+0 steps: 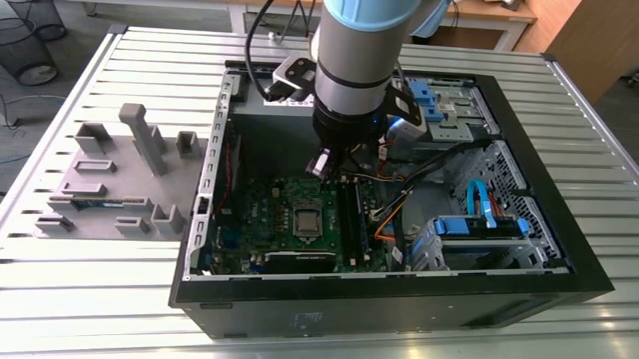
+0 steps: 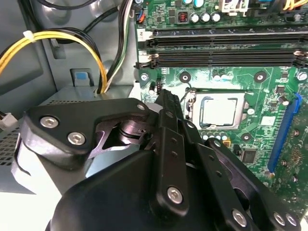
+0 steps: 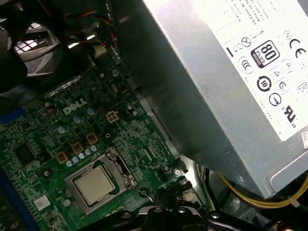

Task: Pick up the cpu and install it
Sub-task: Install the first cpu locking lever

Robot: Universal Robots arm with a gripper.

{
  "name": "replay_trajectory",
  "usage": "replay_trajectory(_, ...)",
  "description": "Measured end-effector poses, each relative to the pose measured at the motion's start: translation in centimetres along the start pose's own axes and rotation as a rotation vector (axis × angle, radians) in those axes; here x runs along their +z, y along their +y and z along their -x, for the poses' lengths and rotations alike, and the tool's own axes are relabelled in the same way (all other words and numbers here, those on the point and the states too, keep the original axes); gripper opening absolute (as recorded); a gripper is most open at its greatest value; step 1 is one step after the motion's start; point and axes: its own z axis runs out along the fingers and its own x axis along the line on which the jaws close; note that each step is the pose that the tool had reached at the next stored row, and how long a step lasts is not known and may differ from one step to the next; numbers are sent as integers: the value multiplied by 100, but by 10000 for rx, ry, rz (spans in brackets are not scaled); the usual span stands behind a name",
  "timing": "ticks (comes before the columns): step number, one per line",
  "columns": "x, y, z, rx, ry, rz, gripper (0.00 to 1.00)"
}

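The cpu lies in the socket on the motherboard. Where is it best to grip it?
Probably on two opposite edges of its square metal top, coming straight down from above: the cpu lies flat, face up, with the socket frame close around it.

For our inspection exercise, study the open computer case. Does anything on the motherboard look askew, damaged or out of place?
Nothing stands out. The cpu lies flat and square inside its socket, edges parallel to the frame, and the motherboard shows no visible damage.
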Motion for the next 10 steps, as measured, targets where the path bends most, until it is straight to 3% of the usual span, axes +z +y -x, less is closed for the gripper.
replay_trajectory(10,-11,-48,-120,-15,2,2,11)
